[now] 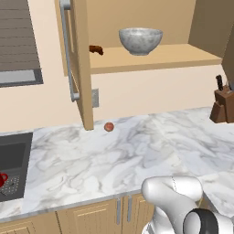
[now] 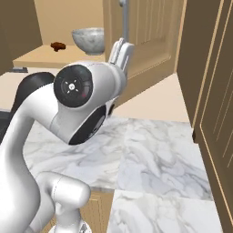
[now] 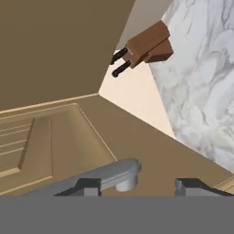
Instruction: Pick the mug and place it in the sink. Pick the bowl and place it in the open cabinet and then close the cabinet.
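Observation:
The grey-white marbled bowl [image 1: 140, 40] [image 2: 88, 40] stands upright on the wooden shelf of the open cabinet [image 1: 155, 58]. A red mug [image 1: 2, 179] lies in the black sink [image 1: 16, 153] at the far left edge. My gripper [image 2: 120, 53] [image 3: 141, 186] is raised at the cabinet's right door [image 2: 150, 36], by its silver bar handle [image 3: 107, 176] [image 2: 124, 13]. The handle's end lies between the two dark fingertips [image 3: 87, 186], which stand apart, one on each side, open. The left door [image 1: 81, 68] hangs wide open with its own handle [image 1: 68, 55].
A small brown thing [image 1: 96, 49] [image 2: 58, 46] sits on the shelf left of the bowl. A reddish ball [image 1: 109, 126] rests on the marble counter [image 1: 137, 151] under the left door. A knife block [image 1: 223, 106] [image 3: 147, 46] stands at the counter's right. Another wooden door [image 2: 214, 91] looms close on the right.

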You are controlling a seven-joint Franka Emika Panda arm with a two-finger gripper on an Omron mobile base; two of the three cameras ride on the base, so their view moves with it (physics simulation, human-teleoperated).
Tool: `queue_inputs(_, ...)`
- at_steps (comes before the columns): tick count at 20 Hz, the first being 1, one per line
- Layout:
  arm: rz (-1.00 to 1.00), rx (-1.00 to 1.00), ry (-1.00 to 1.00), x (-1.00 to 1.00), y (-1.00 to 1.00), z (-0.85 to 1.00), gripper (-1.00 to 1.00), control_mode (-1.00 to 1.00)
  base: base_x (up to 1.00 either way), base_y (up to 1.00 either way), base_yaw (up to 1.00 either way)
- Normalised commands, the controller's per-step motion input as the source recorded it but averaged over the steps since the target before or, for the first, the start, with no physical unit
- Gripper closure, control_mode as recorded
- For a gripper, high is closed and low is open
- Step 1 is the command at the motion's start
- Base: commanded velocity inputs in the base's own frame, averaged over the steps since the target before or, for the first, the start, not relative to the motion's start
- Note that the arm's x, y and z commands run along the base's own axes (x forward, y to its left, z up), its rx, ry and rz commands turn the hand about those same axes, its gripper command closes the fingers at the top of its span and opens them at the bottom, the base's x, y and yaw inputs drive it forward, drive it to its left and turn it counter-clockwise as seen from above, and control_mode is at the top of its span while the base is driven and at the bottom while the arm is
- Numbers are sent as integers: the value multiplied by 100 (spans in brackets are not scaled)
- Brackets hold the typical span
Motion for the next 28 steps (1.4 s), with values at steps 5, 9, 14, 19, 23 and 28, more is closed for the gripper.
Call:
queue_inputs(5,2,14,1,100,4,-30,-100,-100,0,0,0)
queue_inputs(9,0,18,7,100,13,-34,-100,-100,0,0,0)
queue_inputs(14,1,20,13,100,12,-53,-100,-100,0,0,0)
queue_inputs(19,4,14,21,100,10,-93,-100,-100,0,0,0)
queue_inputs(23,4,13,22,100,8,-99,-100,-100,0,0,0)
queue_inputs(28,4,15,17,100,0,-88,-100,-100,0,0,0)
